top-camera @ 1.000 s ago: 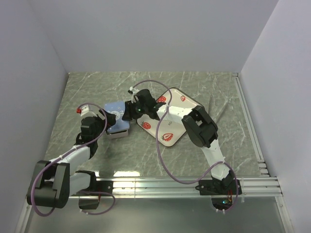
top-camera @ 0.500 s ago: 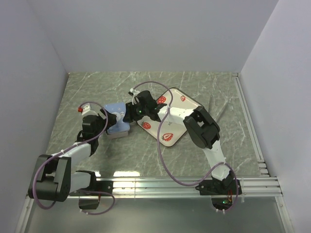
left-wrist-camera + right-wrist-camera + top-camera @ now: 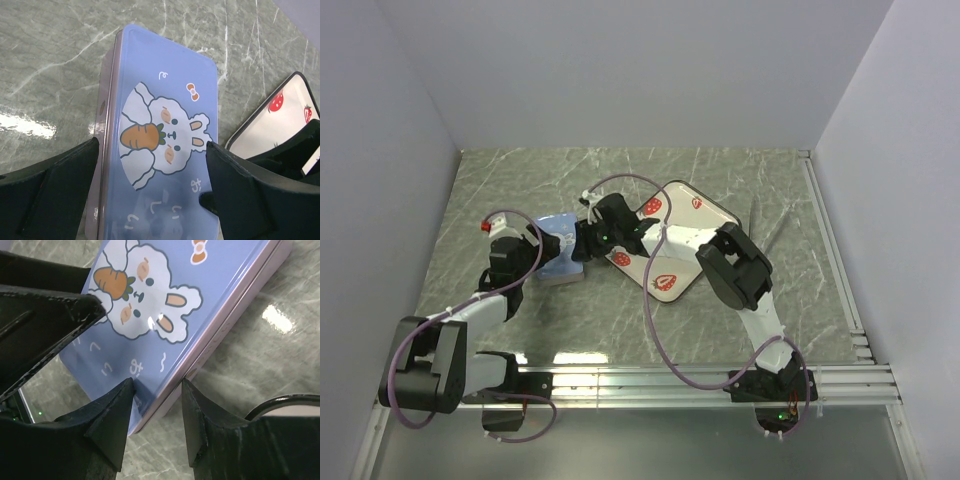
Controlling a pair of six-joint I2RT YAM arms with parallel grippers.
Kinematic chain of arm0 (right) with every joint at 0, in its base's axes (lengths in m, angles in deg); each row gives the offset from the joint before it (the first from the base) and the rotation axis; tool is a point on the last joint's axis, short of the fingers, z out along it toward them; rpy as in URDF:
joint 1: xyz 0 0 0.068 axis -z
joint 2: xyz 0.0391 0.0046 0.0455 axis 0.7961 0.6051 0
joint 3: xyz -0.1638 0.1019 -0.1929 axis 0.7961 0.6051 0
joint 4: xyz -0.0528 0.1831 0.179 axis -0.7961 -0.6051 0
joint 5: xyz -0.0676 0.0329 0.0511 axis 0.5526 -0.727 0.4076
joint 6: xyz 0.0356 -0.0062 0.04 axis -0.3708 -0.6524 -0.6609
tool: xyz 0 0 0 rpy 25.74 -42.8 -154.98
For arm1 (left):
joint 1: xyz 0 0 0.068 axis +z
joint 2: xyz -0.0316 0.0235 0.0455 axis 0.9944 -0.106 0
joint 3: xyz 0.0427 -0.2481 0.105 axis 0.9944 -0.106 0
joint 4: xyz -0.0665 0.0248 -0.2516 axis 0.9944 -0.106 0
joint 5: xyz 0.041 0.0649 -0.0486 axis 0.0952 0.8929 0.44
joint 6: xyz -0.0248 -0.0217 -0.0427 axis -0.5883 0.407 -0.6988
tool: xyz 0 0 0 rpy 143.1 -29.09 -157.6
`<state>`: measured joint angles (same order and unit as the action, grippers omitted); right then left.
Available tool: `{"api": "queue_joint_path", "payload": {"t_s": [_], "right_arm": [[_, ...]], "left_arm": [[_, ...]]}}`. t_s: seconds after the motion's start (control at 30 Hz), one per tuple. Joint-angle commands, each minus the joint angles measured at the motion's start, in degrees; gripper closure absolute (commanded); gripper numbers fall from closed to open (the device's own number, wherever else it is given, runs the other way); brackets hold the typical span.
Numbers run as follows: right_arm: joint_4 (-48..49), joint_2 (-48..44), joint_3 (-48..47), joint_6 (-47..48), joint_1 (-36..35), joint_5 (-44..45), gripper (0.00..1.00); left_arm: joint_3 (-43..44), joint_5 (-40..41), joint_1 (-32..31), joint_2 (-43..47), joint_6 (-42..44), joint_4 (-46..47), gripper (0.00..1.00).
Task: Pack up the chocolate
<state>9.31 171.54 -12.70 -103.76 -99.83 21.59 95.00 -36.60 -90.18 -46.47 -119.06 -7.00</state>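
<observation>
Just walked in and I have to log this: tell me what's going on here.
Both arms are working on a closed blue tin with a rabbit on its lid, which lies next to a strawberry-print tray. The left gripper is open and spread wide astride the tin. The right gripper has the tin's long edge in its gap, but the pictures do not show whether it is pinching the tin. No chocolate is in view.

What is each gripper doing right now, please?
Left gripper: fingers spread across the blue tin; not gripping it.
Right gripper: slightly open, over the tin's edge; grip cannot be told.
</observation>
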Motion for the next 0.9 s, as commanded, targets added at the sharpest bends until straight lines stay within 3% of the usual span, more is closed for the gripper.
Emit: {"api": "queue_joint_path", "payload": {"t_s": [0.0, 0.87], "right_arm": [[-6.4, -1.4, 2.1, 2.4, -1.0, 2.2, 0.51], [-7.1, -2.7, 2.8, 2.7, -1.1, 4.7, 0.51]], "left_arm": [[2.4, -0.8, -0.2, -0.5, 0.6, 1.4, 0.07], [3.9, 7.4, -0.3, -2.4, -3.0, -3.8, 0.05]]}}
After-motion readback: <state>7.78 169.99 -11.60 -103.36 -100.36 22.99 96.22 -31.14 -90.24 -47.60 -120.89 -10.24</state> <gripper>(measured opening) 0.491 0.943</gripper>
